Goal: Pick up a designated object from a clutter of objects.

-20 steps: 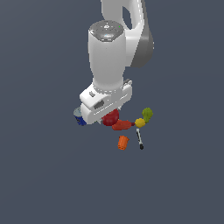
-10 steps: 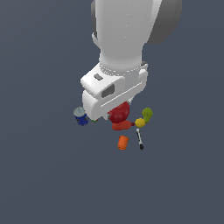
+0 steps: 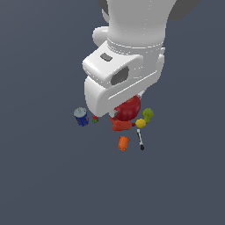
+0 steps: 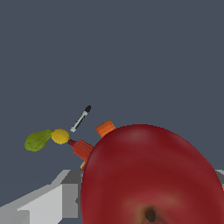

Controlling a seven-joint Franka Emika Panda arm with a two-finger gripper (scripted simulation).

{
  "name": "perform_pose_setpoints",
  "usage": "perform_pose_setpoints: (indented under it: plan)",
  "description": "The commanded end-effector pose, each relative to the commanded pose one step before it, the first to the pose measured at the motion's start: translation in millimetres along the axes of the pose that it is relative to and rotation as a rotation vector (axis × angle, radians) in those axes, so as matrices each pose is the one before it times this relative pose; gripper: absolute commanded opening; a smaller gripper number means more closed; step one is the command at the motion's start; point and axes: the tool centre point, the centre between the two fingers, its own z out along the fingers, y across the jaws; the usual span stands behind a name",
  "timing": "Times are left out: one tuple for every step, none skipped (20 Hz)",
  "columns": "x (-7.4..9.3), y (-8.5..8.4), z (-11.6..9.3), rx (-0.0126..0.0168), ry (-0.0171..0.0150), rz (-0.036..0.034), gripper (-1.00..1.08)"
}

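The glossy red apple point(image 3: 130, 110) sits between the fingers of my gripper point(image 3: 125, 105), just under the white hand in the exterior view. It fills much of the wrist view point(image 4: 148, 175), close to the camera and above the other items. A grey finger point(image 4: 52, 199) shows beside it there. The gripper is shut on the apple. The fingertips show beside the apple in the exterior view.
On the dark floor below lie a blue can point(image 3: 81, 117), a tiny strawberry piece point(image 3: 95, 119), an orange-red tool point(image 3: 121, 125), an orange cup point(image 3: 124, 143), a black-and-white pen point(image 3: 140, 139), a yellow fruit point(image 3: 140, 123) and a green fruit point(image 3: 148, 115).
The hand has risen toward the exterior camera and looks larger. The apple has come up with it, away from the other items.
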Motion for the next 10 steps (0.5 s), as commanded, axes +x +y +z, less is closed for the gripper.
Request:
perform_pose_setpoints:
  plan:
    - [5.2,0.82,-9.56,-0.00133,0.00168,0.00034,-1.0]
    - [1.56,0.22,-2.41,0.0,0.0,0.0,-1.0]
    - [1.38,0.2,-2.12,0.0,0.0,0.0,-1.0]
    - [1.21,0.18,-1.84,0.0,0.0,0.0,-1.0]
    - [1.04,0.16,-1.57,0.0,0.0,0.0,-1.0]
    - [0.87,0.14,-1.31,0.0,0.0,0.0,-1.0]
    - [0.71,0.12,-1.06,0.0,0.0,0.0,-1.0]
    - [0.55,0.09,-0.82,0.0,0.0,0.0,-1.0]
    - [0.39,0.07,-0.58,0.0,0.0,0.0,-1.0]
    - [0.23,0.04,-0.35,0.0,0.0,0.0,-1.0]
